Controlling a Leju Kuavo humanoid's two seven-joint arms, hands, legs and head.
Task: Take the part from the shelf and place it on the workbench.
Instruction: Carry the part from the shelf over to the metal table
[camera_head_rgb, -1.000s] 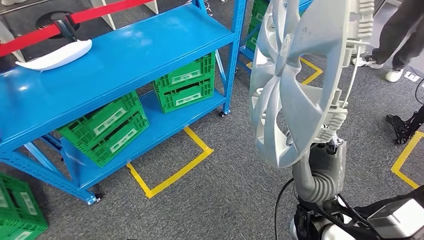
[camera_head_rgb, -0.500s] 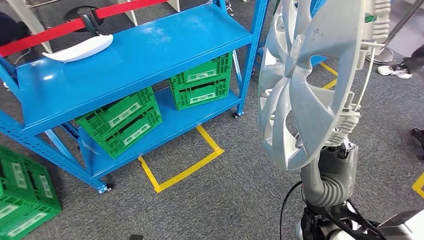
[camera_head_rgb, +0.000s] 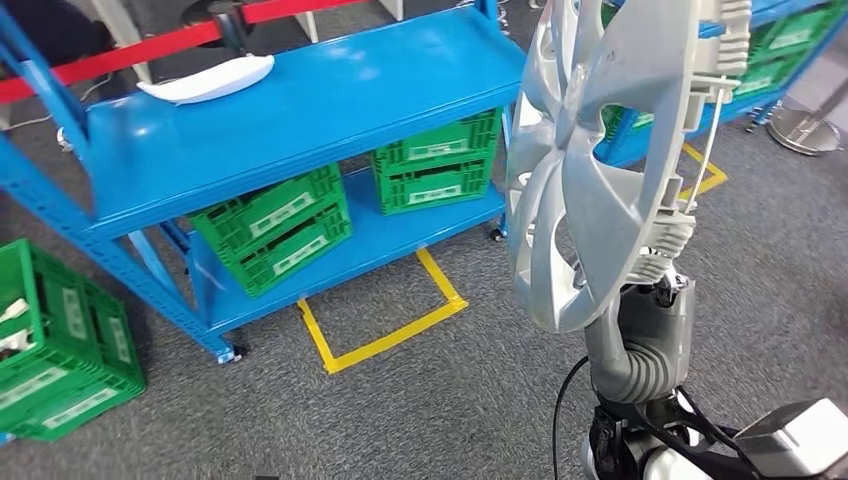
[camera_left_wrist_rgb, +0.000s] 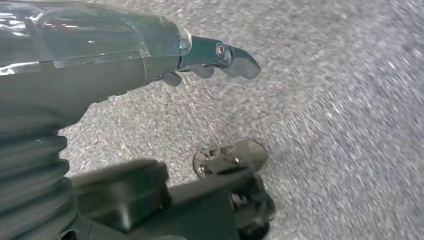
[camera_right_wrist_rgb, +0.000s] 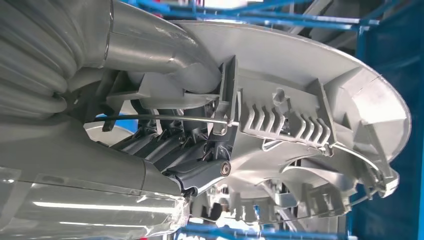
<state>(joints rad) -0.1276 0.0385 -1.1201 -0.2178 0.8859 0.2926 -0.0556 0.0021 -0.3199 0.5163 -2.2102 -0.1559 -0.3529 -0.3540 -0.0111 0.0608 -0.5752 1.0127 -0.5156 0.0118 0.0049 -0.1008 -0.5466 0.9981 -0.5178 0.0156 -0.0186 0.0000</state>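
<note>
The right hand (camera_right_wrist_rgb: 200, 150) grips the big silver wheel cover (camera_head_rgb: 610, 160) by its rim only, so it may slip and drop onto the floor (camera_head_rgb: 450, 400); the left hand (camera_left_wrist_rgb: 210, 55) holds nothing.

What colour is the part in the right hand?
Silver-grey wheel cover, clearest in the head view.

- The robot's right hand (camera_right_wrist_rgb: 200, 150) grips the rim of a large silver plastic wheel cover (camera_head_rgb: 610, 150), its silver right arm raised with the grey ribbed wrist upright.
- The left hand (camera_left_wrist_rgb: 215, 57) hangs low, holding nothing, fingers extended over grey carpet.
</note>
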